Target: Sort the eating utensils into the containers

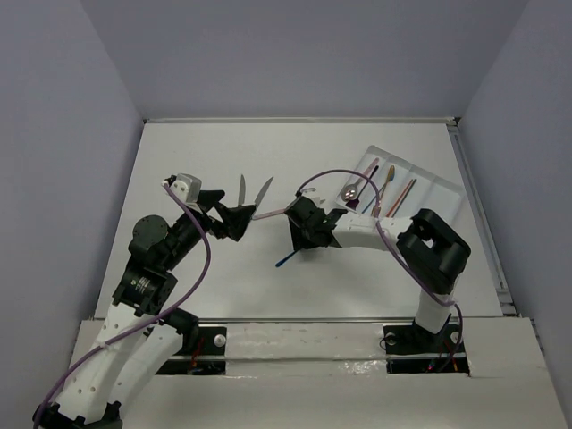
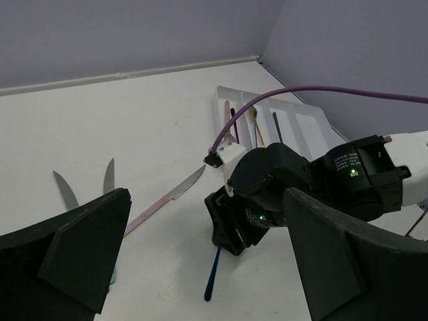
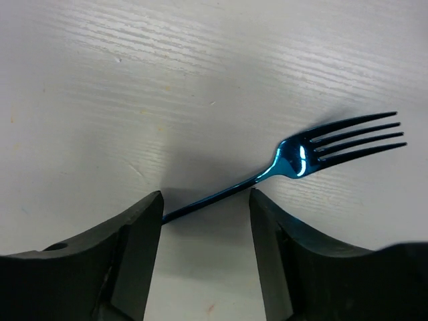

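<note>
1. Target: blue fork point(image 3: 294, 157), flat on the bare desk point(image 3: 100, 80), well apart from the white tray point(image 1: 438, 192) at far right.
2. Long axis: diagonal in the right wrist view, tines up-right and clear of the jaws, handle running down-left into the gap between them.
3. Right jaws: parted to a middling width, gripping nothing. Straddle the handle, one finger point(image 3: 134, 247) on each side.
4. Offset: handle slants across the gap from the finger on the view's left to the tip of the other. Contact there too fine to call.
5. Key relation: crosses the gap at a slant, not square to it, and off-centre. Closing from here probably pinches the handle close to the head. Slanted pinch could swivel the fork. Judgement only.
6. Nearer arm: right arm point(image 1: 357, 234), wrist directly over the fork in the top view, with the fork's end poking out just below-left of it.
7. Left jaws: spread wide, empty, low near two silver knives point(image 1: 241, 189) and a pink-handled knife point(image 2: 167, 200). Not involved with the fork.
8. Tray: several coloured pieces already in its long compartments. Lies up-right of the fork, so next comes squeeze, lift, then carry that way, by my read.
</note>
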{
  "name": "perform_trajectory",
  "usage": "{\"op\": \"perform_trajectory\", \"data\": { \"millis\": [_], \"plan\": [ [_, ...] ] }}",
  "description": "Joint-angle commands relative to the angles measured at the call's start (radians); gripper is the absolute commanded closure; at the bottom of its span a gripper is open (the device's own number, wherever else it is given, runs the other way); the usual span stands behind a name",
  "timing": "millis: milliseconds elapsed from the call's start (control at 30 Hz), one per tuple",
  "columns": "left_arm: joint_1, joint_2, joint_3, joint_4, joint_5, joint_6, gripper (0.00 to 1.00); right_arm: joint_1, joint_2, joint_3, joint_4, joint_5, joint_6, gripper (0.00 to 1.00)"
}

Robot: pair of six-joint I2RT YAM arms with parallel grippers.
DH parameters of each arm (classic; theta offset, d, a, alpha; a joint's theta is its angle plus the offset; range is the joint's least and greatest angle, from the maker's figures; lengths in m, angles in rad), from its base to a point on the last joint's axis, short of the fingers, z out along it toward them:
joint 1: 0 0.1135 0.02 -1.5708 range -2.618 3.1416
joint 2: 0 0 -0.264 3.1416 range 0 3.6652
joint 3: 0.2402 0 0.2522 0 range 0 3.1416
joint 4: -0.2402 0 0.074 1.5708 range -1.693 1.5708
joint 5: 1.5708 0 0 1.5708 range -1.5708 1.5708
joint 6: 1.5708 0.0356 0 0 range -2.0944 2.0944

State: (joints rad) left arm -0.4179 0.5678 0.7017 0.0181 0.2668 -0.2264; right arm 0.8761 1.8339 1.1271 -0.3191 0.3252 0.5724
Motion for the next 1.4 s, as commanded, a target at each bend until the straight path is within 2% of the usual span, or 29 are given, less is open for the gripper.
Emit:
{"op": "perform_trajectory", "data": {
  "millis": [0,167,333,400,433,500,733,833,1000,1100,1367],
  "plan": [
    [0.004,-0.005,0.021,0.057,0.018,-0.007,0.01,-0.008,0.036,0.011,-0.043,0.034,0.012,0.50],
    [0.004,-0.003,0.022,0.057,0.020,-0.008,0.01,-0.008,-0.005,-0.048,-0.048,0.034,0.020,0.69],
    [0.004,-0.003,0.022,0.059,0.022,-0.010,0.01,-0.008,-0.044,-0.110,-0.054,0.041,0.038,0.78],
    [0.004,-0.003,0.022,0.059,0.023,-0.010,0.01,-0.008,-0.054,-0.134,-0.046,0.040,0.044,0.86],
    [0.004,-0.003,0.022,0.059,0.022,-0.010,0.01,-0.008,-0.053,-0.139,-0.043,0.038,0.044,0.95],
    [0.004,-0.005,0.021,0.057,0.022,-0.010,0.01,-0.008,-0.056,-0.139,-0.041,0.046,0.049,1.00],
    [0.004,-0.008,0.021,0.056,0.017,-0.008,0.01,-0.040,-0.156,-0.119,0.032,0.061,0.041,1.00],
    [0.004,-0.011,0.021,0.054,0.017,-0.008,0.01,-0.116,-0.260,-0.118,0.089,0.031,-0.002,1.00],
    [0.004,-0.014,0.022,0.054,0.018,-0.008,0.01,-0.343,-0.399,-0.101,0.149,0.003,-0.075,1.00],
    [0.004,-0.016,0.022,0.052,0.018,-0.008,0.01,-0.491,-0.401,-0.089,0.202,-0.035,-0.082,1.00],
    [0.004,-0.016,0.024,0.049,0.012,-0.005,0.01,-0.710,-0.253,-0.013,0.276,-0.057,-0.062,1.00]
  ]
}}
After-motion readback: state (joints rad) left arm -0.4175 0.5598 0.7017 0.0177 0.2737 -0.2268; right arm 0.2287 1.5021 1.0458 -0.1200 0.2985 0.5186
